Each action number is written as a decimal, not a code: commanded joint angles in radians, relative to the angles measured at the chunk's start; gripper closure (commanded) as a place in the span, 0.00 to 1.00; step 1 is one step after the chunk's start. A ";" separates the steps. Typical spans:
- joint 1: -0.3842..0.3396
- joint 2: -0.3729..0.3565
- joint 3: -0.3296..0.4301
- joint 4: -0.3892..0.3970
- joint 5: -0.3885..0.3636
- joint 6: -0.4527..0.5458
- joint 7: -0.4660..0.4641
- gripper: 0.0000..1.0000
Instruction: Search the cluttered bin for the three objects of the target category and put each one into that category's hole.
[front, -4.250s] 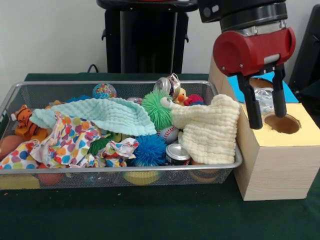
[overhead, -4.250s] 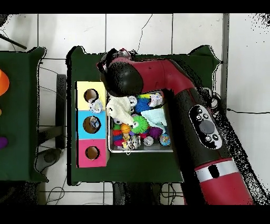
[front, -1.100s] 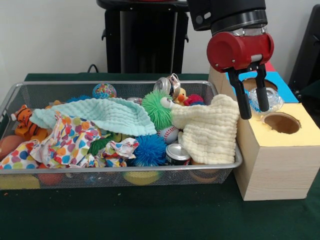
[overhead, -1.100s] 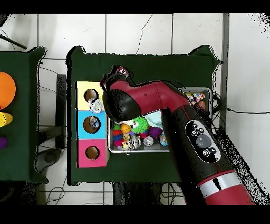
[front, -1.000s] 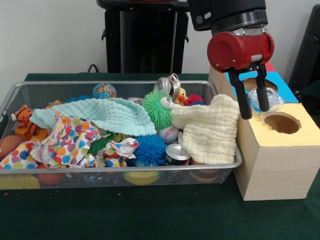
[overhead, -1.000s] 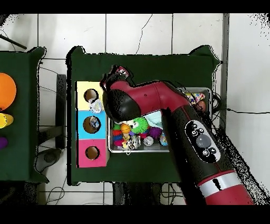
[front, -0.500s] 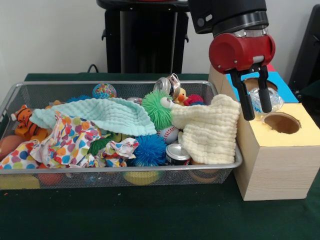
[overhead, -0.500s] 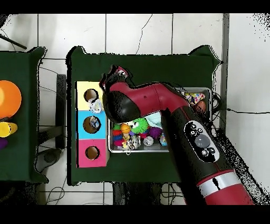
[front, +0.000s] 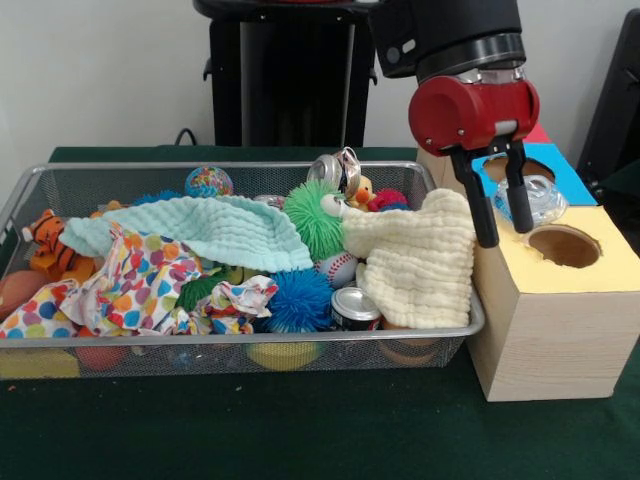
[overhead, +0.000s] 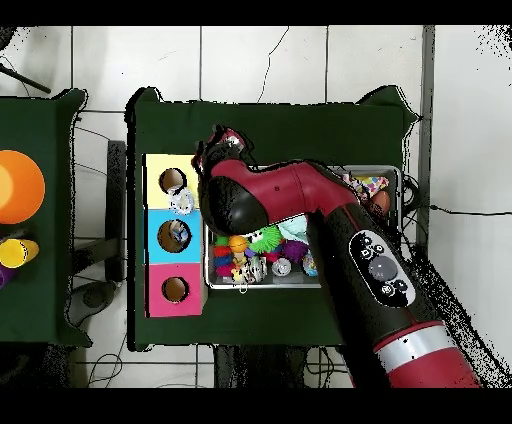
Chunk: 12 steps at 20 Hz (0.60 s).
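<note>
Beside the wooden box, the claw hangs spread.

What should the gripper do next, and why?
Probably shift a little toward the plastic wad and come down around it. The gripper hangs open and empty beside the box, and the wad lies on the box top between the yellow and blue holes, in neither one. It likely needs a re-grasp before more searching in the bin.

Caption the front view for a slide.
Open tool hangs empty between cluttered wire bin and the wooden sorting box.
</note>
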 joint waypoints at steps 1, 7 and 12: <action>0.010 0.062 -0.072 0.054 -0.064 -0.028 0.111 0.00; 0.030 0.086 -0.106 0.047 -0.079 -0.047 0.113 0.00; 0.043 0.079 -0.122 0.053 -0.076 -0.051 0.111 0.00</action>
